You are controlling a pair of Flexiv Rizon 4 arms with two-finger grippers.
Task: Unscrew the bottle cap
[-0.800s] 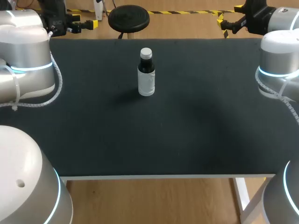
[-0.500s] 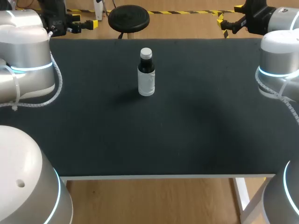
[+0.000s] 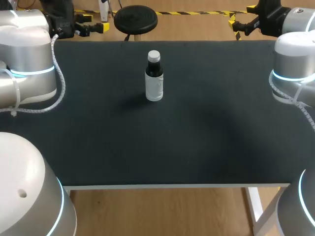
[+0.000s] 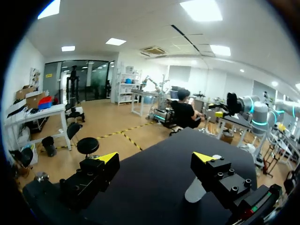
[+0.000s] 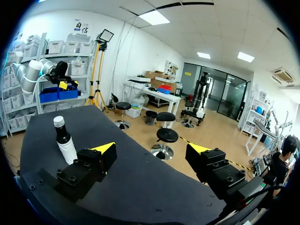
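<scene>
Upright bottle (image 3: 154, 83) on the bench (image 3: 197, 142), cap (image 3: 154, 55) on top, long axis vertical. At the far edge, left claw (image 3: 93, 25) and right claw (image 3: 241, 20), both spread, holding nothing; bottle between them, seemingly nearer the left.

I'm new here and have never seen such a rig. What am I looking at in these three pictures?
This is a two-armed robot at a black table. One picture looks down from above and behind it. The two round ones come from a camera on each wrist. A small dark-and-white bottle stands upright on the table, its cap on. The left gripper and the right gripper are near the table's far corners, both open and holding nothing.
</scene>
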